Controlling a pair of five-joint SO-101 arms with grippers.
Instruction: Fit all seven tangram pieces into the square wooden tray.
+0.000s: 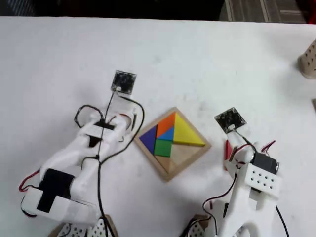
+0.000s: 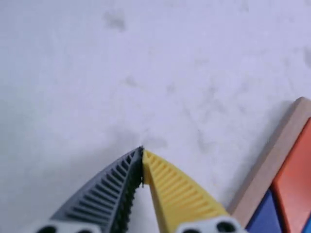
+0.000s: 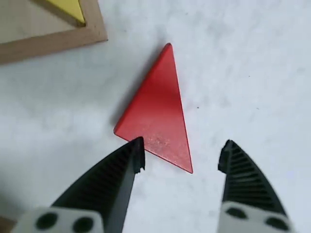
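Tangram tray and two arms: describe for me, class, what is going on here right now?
The wooden tray holds several coloured pieces, with bare wood showing. The right gripper hangs over a red triangle lying on the table beside it, fingers open. The left gripper is shut over the table near the tray's edge.

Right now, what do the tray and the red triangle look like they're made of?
The tray looks like pale bare wood, matte, with faint grain along its rim. The red triangle is probably painted wood: a smooth, even coat with a soft sheen, though its core stays unconfirmed.
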